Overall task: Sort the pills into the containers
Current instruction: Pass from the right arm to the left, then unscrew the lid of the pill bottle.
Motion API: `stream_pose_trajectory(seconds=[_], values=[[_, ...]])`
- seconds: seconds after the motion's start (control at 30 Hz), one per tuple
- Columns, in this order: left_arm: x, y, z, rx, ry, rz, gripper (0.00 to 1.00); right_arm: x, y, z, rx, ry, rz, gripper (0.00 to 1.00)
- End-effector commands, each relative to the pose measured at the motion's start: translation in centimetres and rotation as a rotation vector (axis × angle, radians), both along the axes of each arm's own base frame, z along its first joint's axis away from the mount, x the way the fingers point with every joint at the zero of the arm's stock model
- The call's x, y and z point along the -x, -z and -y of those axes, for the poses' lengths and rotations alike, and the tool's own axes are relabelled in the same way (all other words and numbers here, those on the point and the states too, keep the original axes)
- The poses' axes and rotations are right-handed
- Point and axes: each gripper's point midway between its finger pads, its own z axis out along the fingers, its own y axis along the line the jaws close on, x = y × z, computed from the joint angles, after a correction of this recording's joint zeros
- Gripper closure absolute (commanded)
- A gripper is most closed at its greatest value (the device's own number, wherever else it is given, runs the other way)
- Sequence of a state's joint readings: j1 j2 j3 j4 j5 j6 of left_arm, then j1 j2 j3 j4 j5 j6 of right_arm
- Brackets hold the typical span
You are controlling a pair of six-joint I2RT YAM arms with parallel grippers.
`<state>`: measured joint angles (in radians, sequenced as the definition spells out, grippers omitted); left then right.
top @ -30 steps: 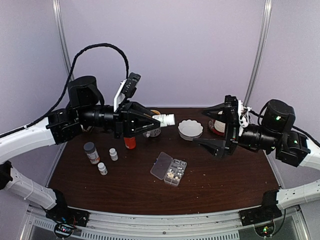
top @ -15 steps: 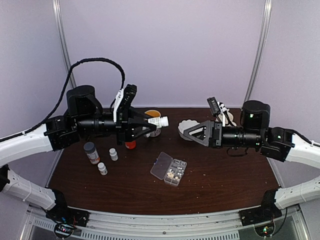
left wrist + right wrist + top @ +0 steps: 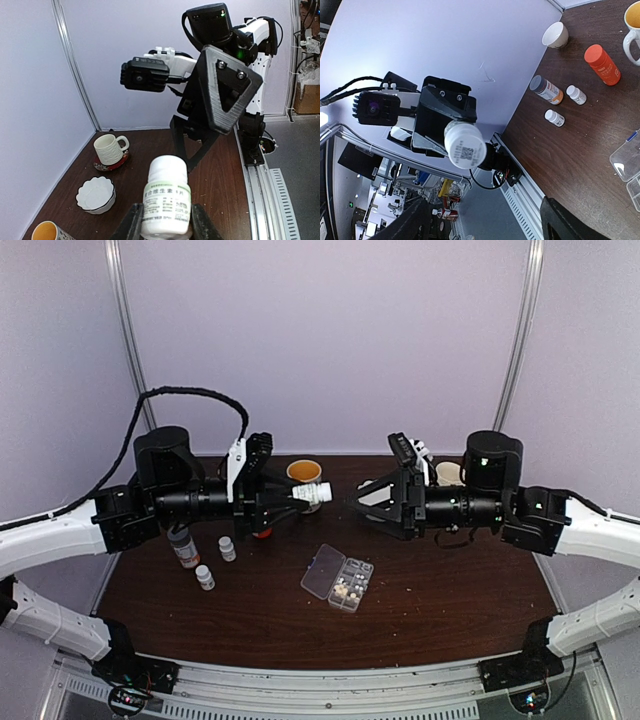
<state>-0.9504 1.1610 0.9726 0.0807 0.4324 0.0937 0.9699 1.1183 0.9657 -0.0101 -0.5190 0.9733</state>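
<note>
While the left gripper (image 3: pixel 300 496) clamps a white pill bottle (image 3: pixel 318 491) level, cap pointing right, the organizer box (image 3: pixel 322 572) lies on the tabletop (image 3: pixel 450 590) below. Its lid is open leftward, whitish pills (image 3: pixel 345 591) sit in its near compartments (image 3: pixel 356 575), and its long axis runs near-left to far-right. The right gripper (image 3: pixel 357 495) gapes empty.
</note>
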Motion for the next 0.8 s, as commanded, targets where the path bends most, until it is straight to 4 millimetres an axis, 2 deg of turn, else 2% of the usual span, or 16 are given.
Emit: stream_pose_trajectory(seconds=[0.0, 0.23, 0.47, 0.7, 0.77], values=[[0.2, -2.3, -0.4, 0.061, -0.007, 0.121, 0.97, 0.8, -2.4, -1.3, -0.055, -0.061, 0.011, 0.23], [1.3, -1.8, -0.4, 0.055, 0.031, 0.171, 0.98, 0.5, -3.4, -2.6, -0.13, -0.083, -0.012, 0.42], [2.0, -1.5, -0.3, 0.049, 0.056, 0.198, 0.98, 0.5, -4.4, -3.7, -0.16, -0.118, -0.016, 0.4], [2.2, -1.5, -0.4, 0.043, 0.059, 0.206, 0.98, 0.6, -4.4, -4.1, -0.165, -0.135, -0.021, 0.63], [2.2, -1.4, -0.4, 0.041, 0.057, 0.207, 0.99, 0.6, -4.3, -4.1, -0.165, -0.136, -0.023, 0.64]])
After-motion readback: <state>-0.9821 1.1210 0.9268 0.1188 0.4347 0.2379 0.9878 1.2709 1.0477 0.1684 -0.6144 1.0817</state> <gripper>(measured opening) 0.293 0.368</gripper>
